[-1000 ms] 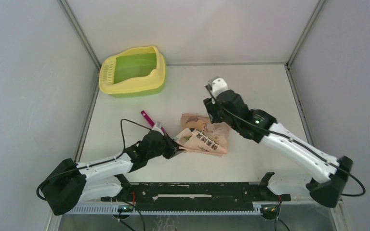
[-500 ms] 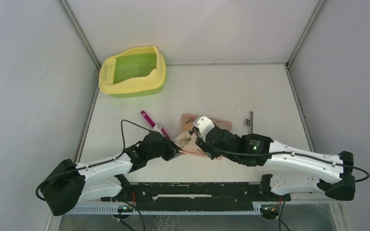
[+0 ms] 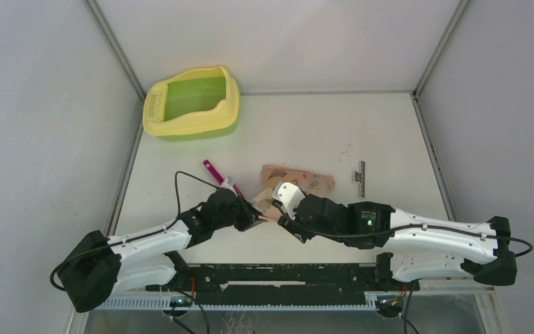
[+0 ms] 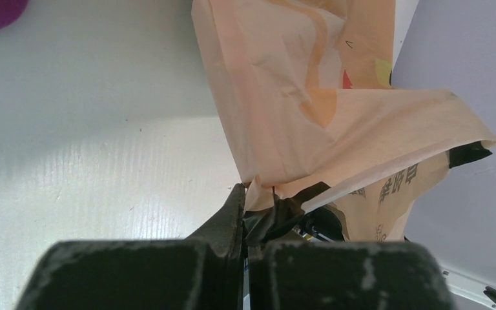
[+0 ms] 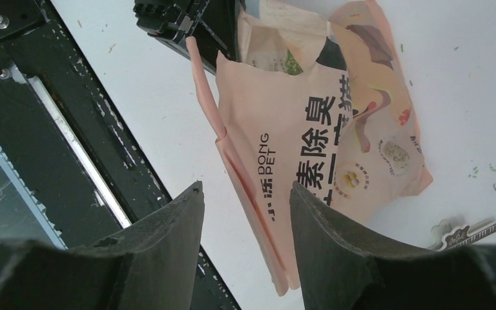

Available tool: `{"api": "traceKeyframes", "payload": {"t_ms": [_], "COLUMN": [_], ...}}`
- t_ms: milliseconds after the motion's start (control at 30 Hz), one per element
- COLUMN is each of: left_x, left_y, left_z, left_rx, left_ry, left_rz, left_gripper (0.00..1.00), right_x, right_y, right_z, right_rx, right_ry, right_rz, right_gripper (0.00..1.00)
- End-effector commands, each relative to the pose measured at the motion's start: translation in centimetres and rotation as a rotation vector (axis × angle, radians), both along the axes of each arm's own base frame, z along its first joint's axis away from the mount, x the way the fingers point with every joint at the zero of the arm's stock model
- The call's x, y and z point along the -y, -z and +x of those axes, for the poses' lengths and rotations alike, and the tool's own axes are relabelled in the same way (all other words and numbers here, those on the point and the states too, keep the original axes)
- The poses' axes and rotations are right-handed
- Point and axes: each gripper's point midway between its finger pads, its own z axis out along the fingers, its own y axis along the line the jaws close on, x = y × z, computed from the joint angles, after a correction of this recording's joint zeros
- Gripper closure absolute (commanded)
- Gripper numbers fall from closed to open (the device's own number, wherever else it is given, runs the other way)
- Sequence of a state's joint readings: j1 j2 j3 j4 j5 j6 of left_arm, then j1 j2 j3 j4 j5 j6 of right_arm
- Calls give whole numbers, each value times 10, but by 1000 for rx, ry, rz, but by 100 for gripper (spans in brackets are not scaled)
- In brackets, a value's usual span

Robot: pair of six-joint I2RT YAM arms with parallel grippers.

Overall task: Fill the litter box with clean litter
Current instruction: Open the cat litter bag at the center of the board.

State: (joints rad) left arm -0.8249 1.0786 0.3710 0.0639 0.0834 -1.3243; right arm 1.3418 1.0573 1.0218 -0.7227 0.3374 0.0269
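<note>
Left wrist: pincer [image 4: 248, 194] tight on bag [image 4: 297, 97]

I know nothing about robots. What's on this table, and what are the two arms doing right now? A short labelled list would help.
Litter box: far left corner of the table; no litter visible in its green basin
Bag: pink-orange, printed, lying near the arms, one edge lifted
Scoop: magenta, on the table left of the bag
Left tool: shut, pinching the bag's edge
Right tool: open, over the bag, holding nothing
</note>
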Motion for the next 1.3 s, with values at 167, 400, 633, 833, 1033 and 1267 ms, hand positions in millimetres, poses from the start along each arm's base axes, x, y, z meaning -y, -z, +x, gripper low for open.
{"api": "traceKeyframes", "payload": {"t_ms": [167, 400, 633, 833, 1033, 1267], "left_x": [21, 22, 25, 29, 43, 60], "left_y": [-44, -51, -62, -82, -111, -147], "left_z": [4, 6, 6, 10, 18, 47], "left_rx": [77, 89, 104, 131, 164, 214], "left_ry": [62, 66, 74, 88, 140, 187], "left_rz": [-84, -88, -98, -99, -115, -140], "left_gripper": [100, 100, 100, 99, 99, 98], "right_x": [-15, -12, 8, 10, 6, 13], "right_y": [14, 31, 55, 29, -25, -80], "right_z": [-7, 2, 42, 67, 78, 113], "right_rx": [-31, -18, 49, 72, 91, 173], "right_ry": [-65, -26, 105, 185, 161, 178], "right_rz": [-3, -63, -224, -171, -2, 139], "right_gripper": [41, 41, 54, 93, 100, 100]}}
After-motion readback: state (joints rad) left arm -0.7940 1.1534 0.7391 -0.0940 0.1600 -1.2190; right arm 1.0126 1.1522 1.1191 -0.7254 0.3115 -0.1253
